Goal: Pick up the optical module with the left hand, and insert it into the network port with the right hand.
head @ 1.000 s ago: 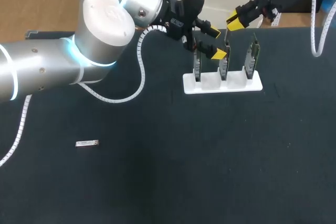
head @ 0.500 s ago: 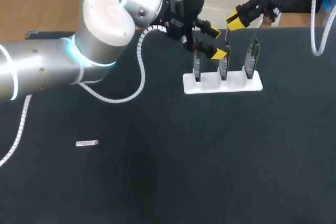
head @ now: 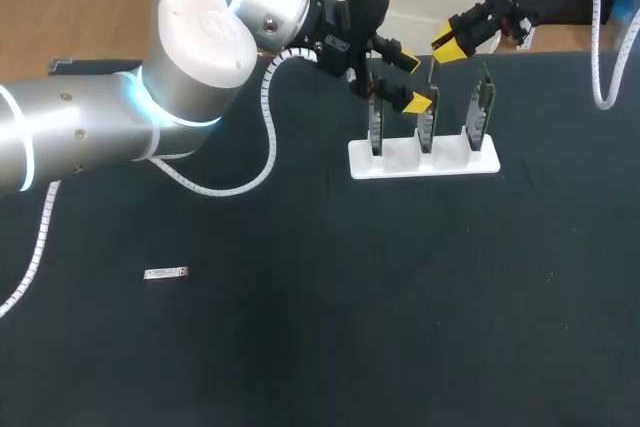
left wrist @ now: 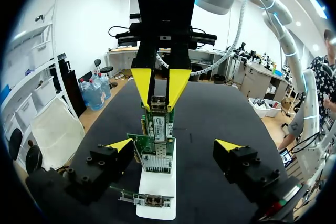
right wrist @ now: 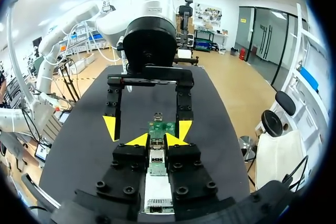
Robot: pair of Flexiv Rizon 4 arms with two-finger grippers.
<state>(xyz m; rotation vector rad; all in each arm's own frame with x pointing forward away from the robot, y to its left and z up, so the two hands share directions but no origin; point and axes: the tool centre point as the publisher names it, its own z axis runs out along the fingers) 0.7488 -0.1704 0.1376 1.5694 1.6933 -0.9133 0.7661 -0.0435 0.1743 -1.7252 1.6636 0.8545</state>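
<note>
A white stand holds three upright green network cards. My left gripper hangs open just over the stand's left end, and in the left wrist view its fingers straddle the row of cards. My right gripper is behind and above the stand. It is shut on a small metal optical module, which points at the middle card. The left wrist view shows the same module between the right gripper's yellow tips. A second optical module lies flat on the dark table, far to the left.
The dark table stretches bare in front of the stand and to its right. My left arm's thick body and white cable cross the back left of the table. The stand sits near the table's far edge.
The right gripper has crept very slightly forward and to the left. The left arm, the stand and the module on the table are as before.
</note>
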